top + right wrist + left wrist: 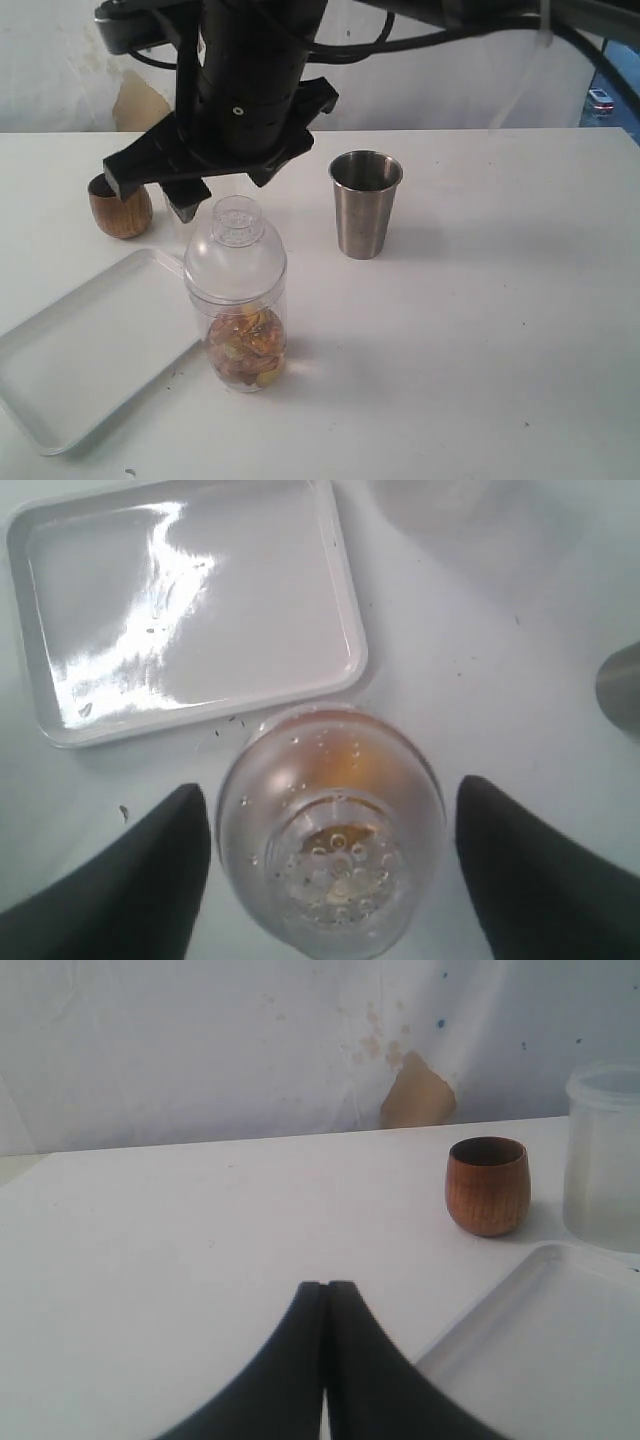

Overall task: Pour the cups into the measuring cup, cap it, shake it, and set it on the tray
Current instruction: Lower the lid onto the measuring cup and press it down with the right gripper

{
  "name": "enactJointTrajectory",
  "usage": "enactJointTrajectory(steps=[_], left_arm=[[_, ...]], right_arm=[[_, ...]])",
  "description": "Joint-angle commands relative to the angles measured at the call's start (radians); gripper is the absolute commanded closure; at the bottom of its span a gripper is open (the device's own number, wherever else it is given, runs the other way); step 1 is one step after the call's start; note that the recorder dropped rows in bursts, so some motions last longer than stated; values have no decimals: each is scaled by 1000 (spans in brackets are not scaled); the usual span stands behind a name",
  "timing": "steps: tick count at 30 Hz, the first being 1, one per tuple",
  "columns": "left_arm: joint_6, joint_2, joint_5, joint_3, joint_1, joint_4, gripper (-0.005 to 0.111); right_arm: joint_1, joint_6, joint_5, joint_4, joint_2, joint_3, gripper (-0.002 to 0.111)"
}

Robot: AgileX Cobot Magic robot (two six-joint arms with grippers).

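Right gripper [332, 796]: black tapered fingers spread either side of the clear, dome-capped cylindrical measuring cup [238, 300], not touching; left gripper [326, 1286] pressed together

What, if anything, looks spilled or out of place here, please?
A few small dark specks lie scattered on the table between the tray and the capped measuring cup, like spilled crumbs. The wooden cup, steel tumbler and measuring cup all stand upright.

From the measuring cup [238, 300], I have bare table [500, 350] to pass over on its right and toward the camera, but the tray [60, 400] lies just beside its left, the wooden cup [120, 208] behind-left, the steel tumbler [364, 205] behind-right.
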Motion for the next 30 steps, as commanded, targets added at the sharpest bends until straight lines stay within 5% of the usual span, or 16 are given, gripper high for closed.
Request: enactJointTrajectory(steps=[1,3,5,7,30], left_arm=[[1,-5,-8,5,-6,3,107],[1,-5,-8,5,-6,3,107],[1,-5,-8,5,-6,3,107],[1,-5,-8,5,-6,3,107],[1,-5,-8,5,-6,3,107]], right_arm=[[2,-16,-5,-17,-20,-44,47],[2,-18,-5,-19,-46,-62,63],[2,-42,20,-10,-83,-64,95],[5,-60,46,6,-88,-59,108],[5,-90,-1,27,-4,58,108]])
